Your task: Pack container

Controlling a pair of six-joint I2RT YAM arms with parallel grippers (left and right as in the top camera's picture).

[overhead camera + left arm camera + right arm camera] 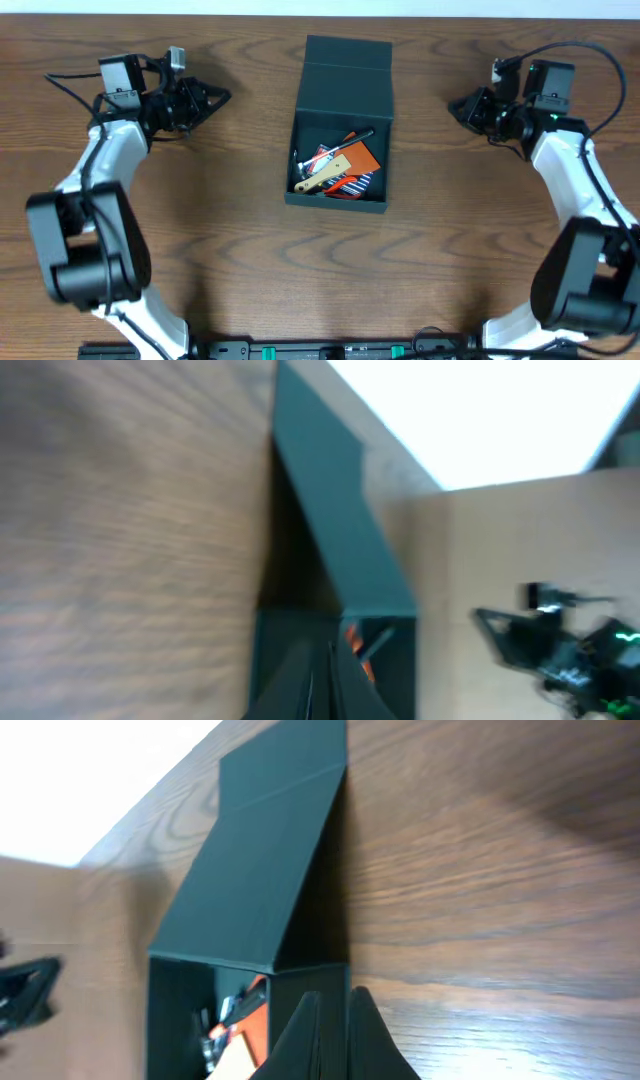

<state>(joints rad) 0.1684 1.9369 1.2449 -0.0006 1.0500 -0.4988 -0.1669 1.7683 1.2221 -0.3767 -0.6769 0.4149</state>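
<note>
The dark teal container point(340, 203) stands in the middle of the table with its flap lid point(347, 75) open toward the far side. Inside lie an orange-handled tool, a wooden-handled tool and small metal pieces point(338, 165). My left gripper point(222, 98) is shut and empty, well left of the box, pointing at it. My right gripper point(454, 105) is shut and empty, well right of it. The box also shows in the left wrist view point(340, 530) and in the right wrist view point(250, 880), beyond each gripper's shut fingers point(332, 680) point(334, 1020).
The wooden table point(200, 240) surrounds the box. The right arm point(560, 650) shows in the left wrist view. A black rail point(330, 350) runs along the front edge.
</note>
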